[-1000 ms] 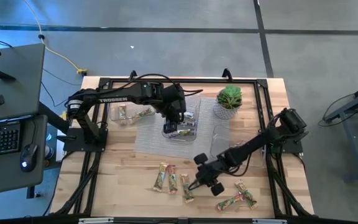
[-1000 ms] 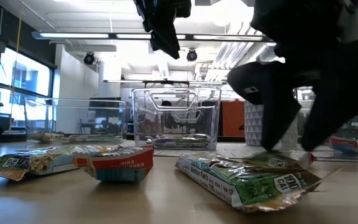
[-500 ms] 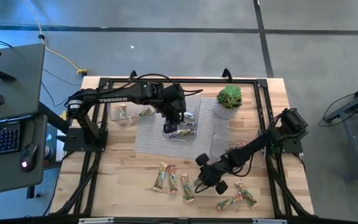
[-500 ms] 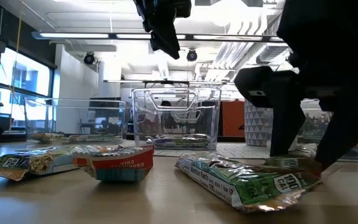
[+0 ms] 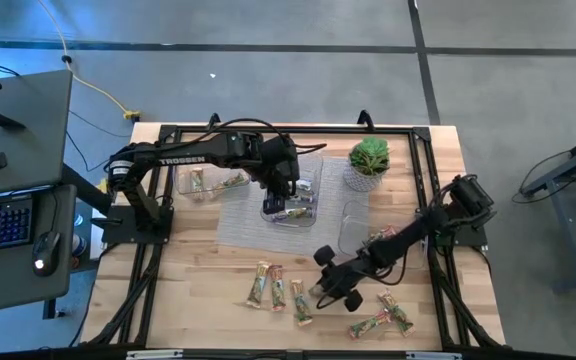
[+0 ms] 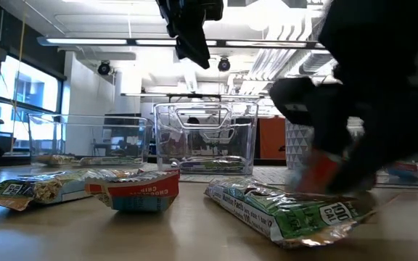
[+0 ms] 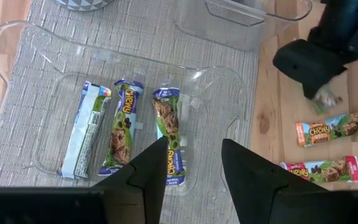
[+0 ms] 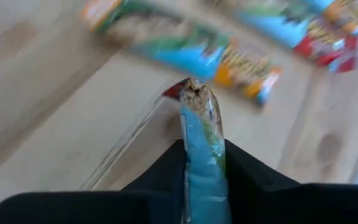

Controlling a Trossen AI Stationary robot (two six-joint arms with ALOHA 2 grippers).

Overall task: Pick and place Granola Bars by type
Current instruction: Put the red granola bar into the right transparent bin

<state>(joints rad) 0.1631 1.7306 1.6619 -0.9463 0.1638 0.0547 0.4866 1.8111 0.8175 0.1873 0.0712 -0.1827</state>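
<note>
Several wrapped granola bars lie flat on the wooden table near its front edge: (image 5: 258, 285), (image 5: 301, 302), (image 5: 380, 320). My right gripper (image 5: 320, 293) is low among them, shut on a blue-and-green wrapped bar (image 8: 201, 140). In the low view this gripper (image 6: 339, 163) is a dark blur above a green bar (image 6: 289, 210). My left gripper (image 7: 194, 165) hangs open above the middle clear tray (image 7: 23, 37). Three bars lie side by side on that tray's floor: (image 7: 86, 134), (image 7: 122, 127), (image 7: 166, 124). My right gripper pinches the blue-and-green bar between its two fingers, on the bar's two flat faces (image 8: 199, 165). The fingers lie along the bar, slanting down from the table's right. The bar's far end (image 8: 194, 93) sticks out ahead of them; whether it is clear of the table, I cannot tell.
A second clear tray (image 5: 203, 180) with bars stands at the far left, and a third (image 5: 351, 228) to the right of the grey mat (image 5: 238, 225). A small potted plant (image 5: 368, 160) stands at the back. Two more bars (image 7: 334, 127), (image 7: 322, 171) lie beside my right gripper.
My right gripper has rolled its wrist, tipped a little lower over the bars near the front edge, and shut, taking hold of the blue-and-green bar. My left gripper has kept still above the middle tray.
</note>
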